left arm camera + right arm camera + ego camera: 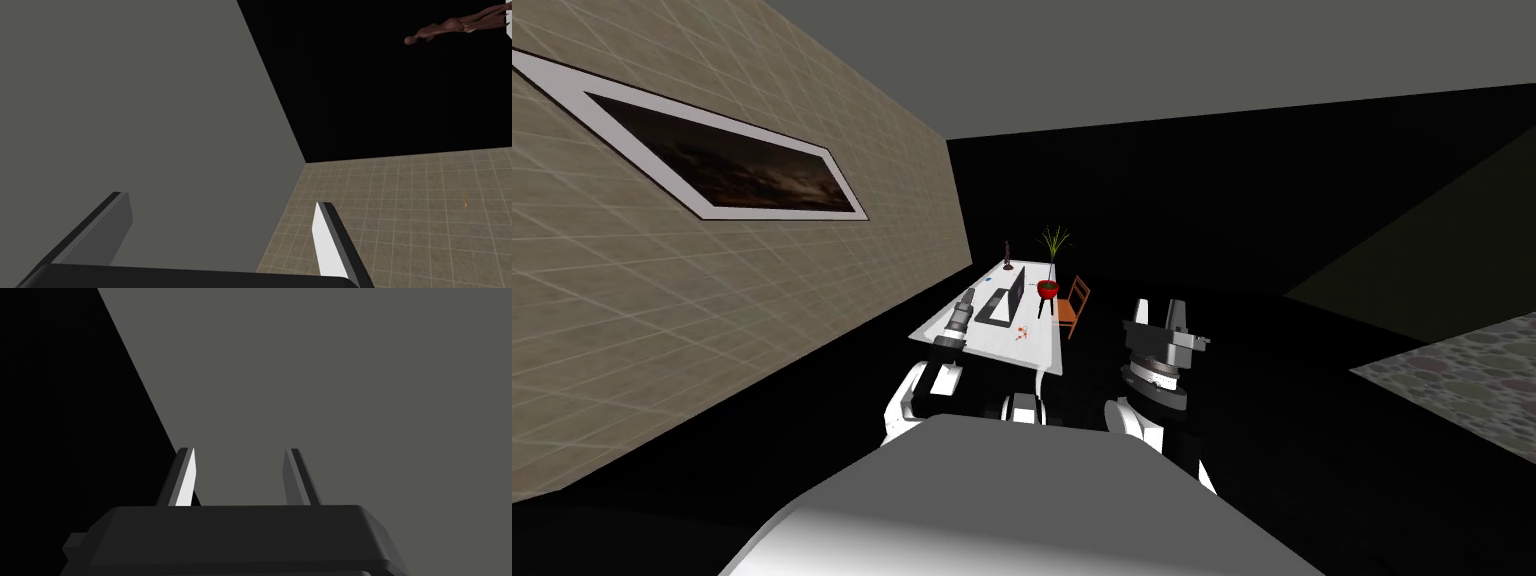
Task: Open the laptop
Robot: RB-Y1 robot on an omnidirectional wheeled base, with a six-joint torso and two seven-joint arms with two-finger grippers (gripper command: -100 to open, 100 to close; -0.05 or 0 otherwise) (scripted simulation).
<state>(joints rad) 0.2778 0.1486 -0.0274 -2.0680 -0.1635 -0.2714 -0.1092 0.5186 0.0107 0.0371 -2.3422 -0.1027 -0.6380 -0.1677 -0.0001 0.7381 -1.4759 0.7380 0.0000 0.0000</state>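
Observation:
A dark laptop lies in the middle of a white table, with one dark panel flat and another standing upright behind it. My left gripper reaches over the table just left of the laptop, apart from it. In the left wrist view that gripper is open with nothing between its fingers. My right gripper is raised to the right of the table, away from the laptop. The right wrist view shows it standing open and empty.
A dark brown figurine stands at the table's far end. A plant in a red pot and an orange chair stand at the table's right side. Small red bits lie near the front edge. A tan wall runs along the left; black area lies beyond.

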